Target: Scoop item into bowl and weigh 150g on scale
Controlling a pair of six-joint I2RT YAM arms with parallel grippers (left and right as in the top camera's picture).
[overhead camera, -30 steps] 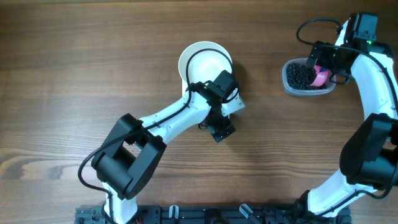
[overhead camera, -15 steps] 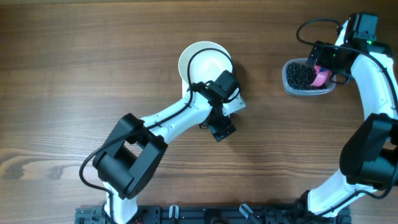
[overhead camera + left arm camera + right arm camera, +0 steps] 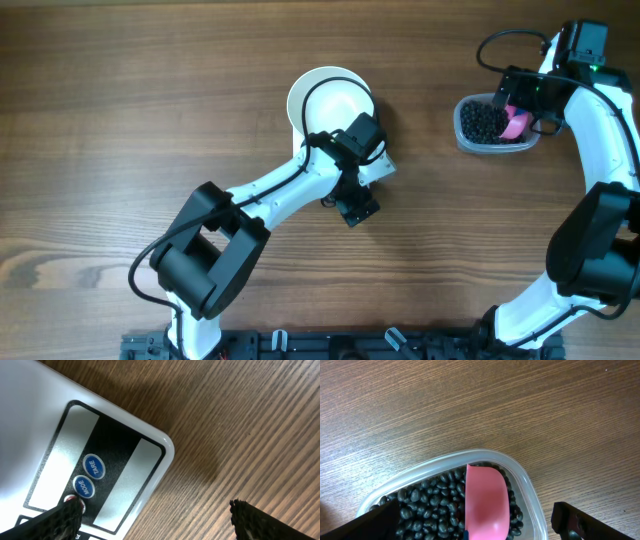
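The white bowl (image 3: pixel 325 98) stands at the table's middle, partly behind my left arm. The scale (image 3: pixel 379 170) shows only a white corner from above. In the left wrist view the scale (image 3: pixel 122 462) shows its front panel with blue TARE and MODE buttons. My left gripper (image 3: pixel 160 522) is open, one finger over the panel, the other over bare wood. The item, black beans (image 3: pixel 427 505), fills a clear tub (image 3: pixel 527 485) with a pink scoop (image 3: pixel 485 502) lying in it. My right gripper (image 3: pixel 482 527) hangs open over the tub, straddling the scoop without touching it.
From above, the clear tub (image 3: pixel 470 140) sits at the far right, close to the right gripper. Wooden tabletop (image 3: pixel 120 120) stretches to the left and front. A black rail (image 3: pixel 300 345) runs along the front edge.
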